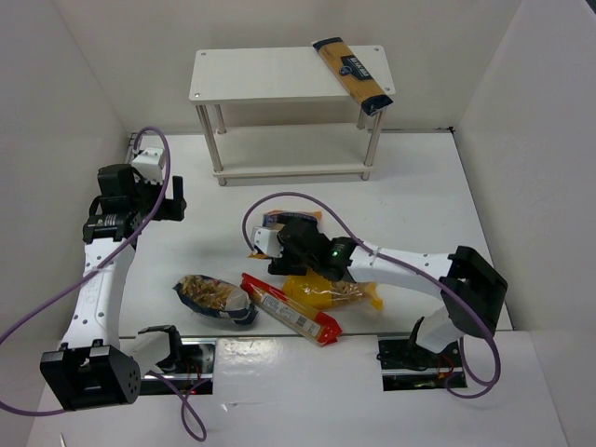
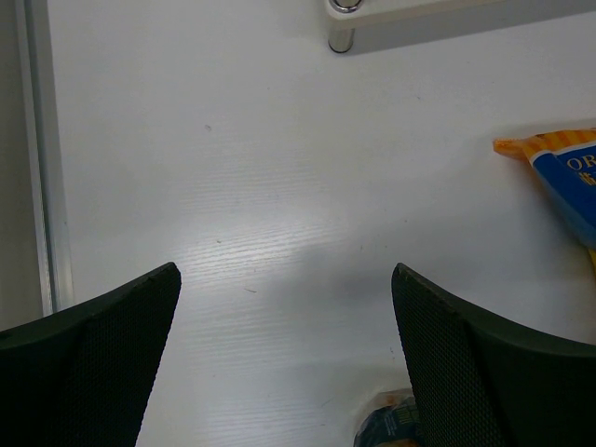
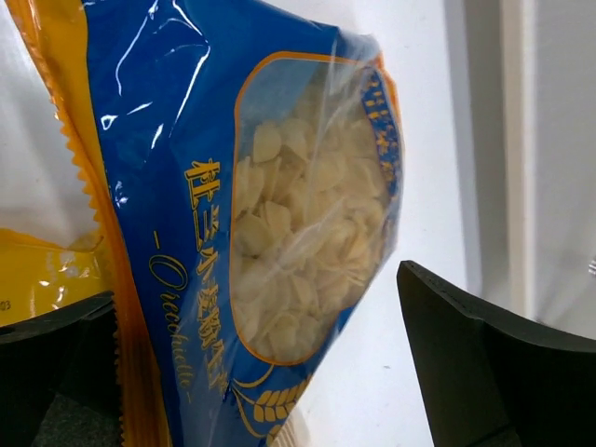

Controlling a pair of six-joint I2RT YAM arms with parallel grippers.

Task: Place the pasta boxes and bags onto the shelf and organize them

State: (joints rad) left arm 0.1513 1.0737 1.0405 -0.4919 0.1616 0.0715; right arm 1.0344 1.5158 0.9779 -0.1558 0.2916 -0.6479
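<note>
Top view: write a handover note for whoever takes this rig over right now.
Left pincer: open, empty, over bare table.
Right pincer: open, astride the blue-and-orange bag, not gripping.
Done: long tan-and-navy packet lies on the shelf top, overhanging its front right corner.
To do: that bag, dark-blue clear bag, long red packet, yellow bag, all on the table.
</note>
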